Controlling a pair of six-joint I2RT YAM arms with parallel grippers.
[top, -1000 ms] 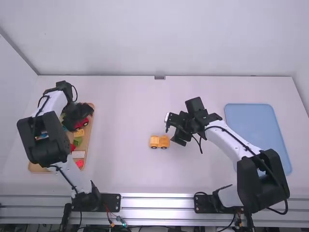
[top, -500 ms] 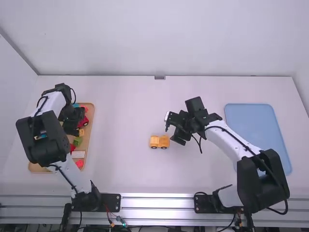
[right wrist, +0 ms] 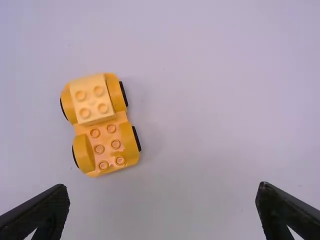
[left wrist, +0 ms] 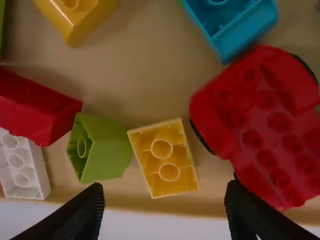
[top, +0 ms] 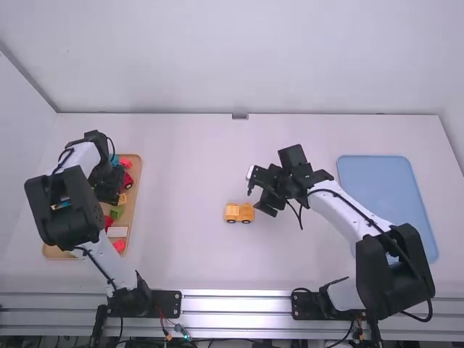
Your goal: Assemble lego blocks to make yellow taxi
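Aligning left gripper (left wrist: 165,215): we have its fingers spread wide and empty over the wooden tray (top: 131,210), presumably so they can straddle the next part.
Yellow block (left wrist: 165,160): it lies by the tray's right edge, between green block (left wrist: 105,155) and red car (left wrist: 270,130); it looks underside-up, so we may need to turn it before stacking.
Tight spot: we judge a finger could nudge either neighbour on the way down.
Taxi base (right wrist: 102,122): it stands on its wheels mid-worktop (top: 188,174), nearer the near edge, studs up, ready to take more, with a raised block at one end.
Right gripper (right wrist: 162,212): we have it wide apart, holding nothing, just beside the base on the side facing the worktop's right edge, likely to steady it for pressing.
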